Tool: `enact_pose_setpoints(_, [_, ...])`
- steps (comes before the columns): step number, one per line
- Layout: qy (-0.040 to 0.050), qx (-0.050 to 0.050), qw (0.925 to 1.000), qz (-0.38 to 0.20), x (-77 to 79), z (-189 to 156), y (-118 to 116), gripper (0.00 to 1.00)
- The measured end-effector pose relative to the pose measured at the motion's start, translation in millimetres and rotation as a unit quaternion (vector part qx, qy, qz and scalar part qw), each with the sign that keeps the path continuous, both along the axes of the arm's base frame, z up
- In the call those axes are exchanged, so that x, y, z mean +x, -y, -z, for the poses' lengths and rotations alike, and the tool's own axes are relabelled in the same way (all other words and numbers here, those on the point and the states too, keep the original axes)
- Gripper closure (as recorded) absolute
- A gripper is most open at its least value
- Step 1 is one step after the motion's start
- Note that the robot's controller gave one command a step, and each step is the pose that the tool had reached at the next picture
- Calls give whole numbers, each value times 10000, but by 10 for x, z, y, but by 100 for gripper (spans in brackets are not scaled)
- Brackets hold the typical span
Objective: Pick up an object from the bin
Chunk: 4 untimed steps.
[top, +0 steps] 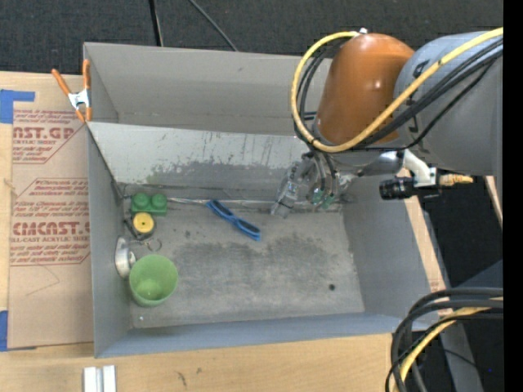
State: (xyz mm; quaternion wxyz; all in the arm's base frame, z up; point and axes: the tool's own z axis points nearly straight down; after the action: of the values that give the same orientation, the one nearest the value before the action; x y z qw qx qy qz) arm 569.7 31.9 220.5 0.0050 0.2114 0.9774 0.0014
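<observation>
Grey metal bin [270,276]: gripper [283,206] at frame centre, beside a blue looped item [235,219], grip state cannot be told; approach step, next likely needs alignment and descent.

Scuffed matt metal bin [270,264], seemingly plastic green cup [153,279]

Skinny blue clip [234,220] lies flat around mid-frame, slanting down to the right. Over at the left: green block [149,203], yellow disc [143,224] just under it, silver bit [124,259], and green cup [153,278], mouth facing the camera.
</observation>
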Motion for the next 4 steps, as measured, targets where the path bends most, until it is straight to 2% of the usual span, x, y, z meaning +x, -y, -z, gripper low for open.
enact_pose_setpoints(1, [-71, 3, 9957, 919, 171, 751, -36, 100])
enact_pose_setpoints(2, [11, -12, 9996, -279, 236, -1209, 145, 100])
enact_pose_setpoints(3, [-30, -11, 9996, -279, 227, -1162, 139, 0])
enact_pose_setpoints(4, [-81, -9, 9984, -568, 175, 794, -16, 0])
